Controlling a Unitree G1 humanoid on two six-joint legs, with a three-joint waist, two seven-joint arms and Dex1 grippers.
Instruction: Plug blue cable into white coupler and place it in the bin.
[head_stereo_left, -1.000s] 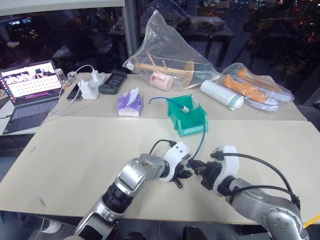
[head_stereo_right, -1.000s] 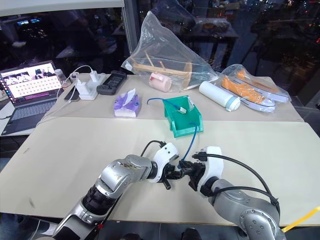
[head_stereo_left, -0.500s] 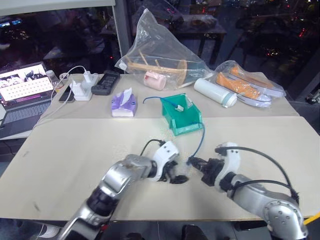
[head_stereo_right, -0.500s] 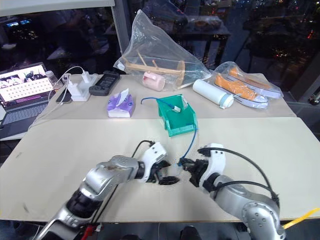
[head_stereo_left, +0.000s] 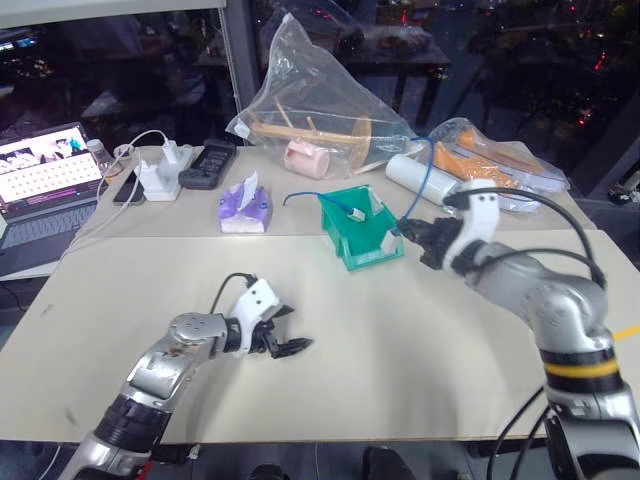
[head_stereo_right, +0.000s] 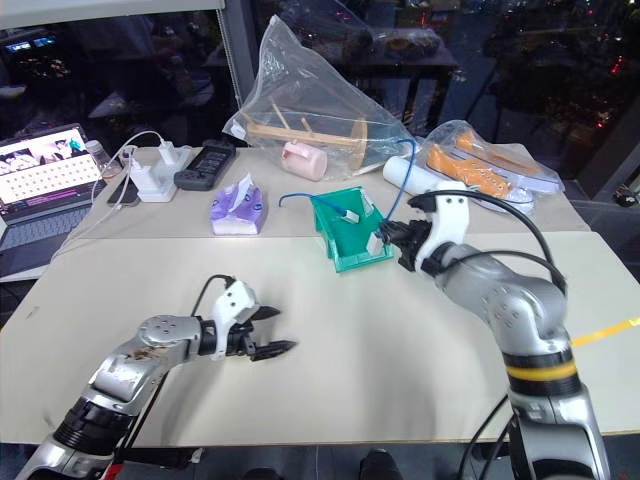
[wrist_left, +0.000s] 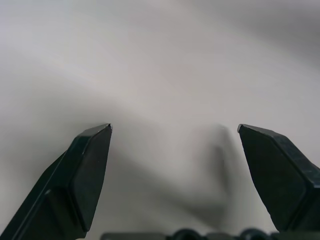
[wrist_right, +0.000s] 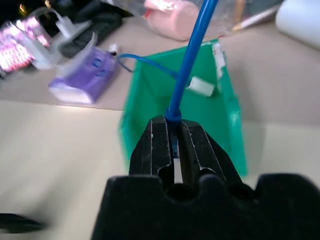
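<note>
My right gripper (head_stereo_left: 405, 229) hangs level with the right side of the teal-green bin (head_stereo_left: 373, 251), shut on the blue cable (head_stereo_left: 428, 170), which curves up and away from its fingertips. In the right wrist view the blue cable (wrist_right: 192, 55) leaves the closed fingers (wrist_right: 155, 145), and a sliver of the white coupler (wrist_right: 176, 172) shows between them. The bin (wrist_right: 145, 95) lies just beyond, with a twin blue cable and its white coupler (wrist_right: 202, 86) inside. My left gripper (head_stereo_left: 292, 330) rests low over the near table, open and empty, as the left wrist view (wrist_left: 175, 130) confirms.
A purple tissue pack (head_stereo_left: 245, 205) lies left of the bin. Behind stand a clear bag with a wooden frame (head_stereo_left: 320, 110), a white bottle (head_stereo_left: 420, 175) and bagged orange shoes (head_stereo_left: 505, 165). A laptop (head_stereo_left: 50, 180) and white power adapter (head_stereo_left: 160, 180) sit far left.
My right gripper has lifted and carried the blue cable forward from the near table to the bin's right side. My left gripper has opened, let go and drawn off to the left.
</note>
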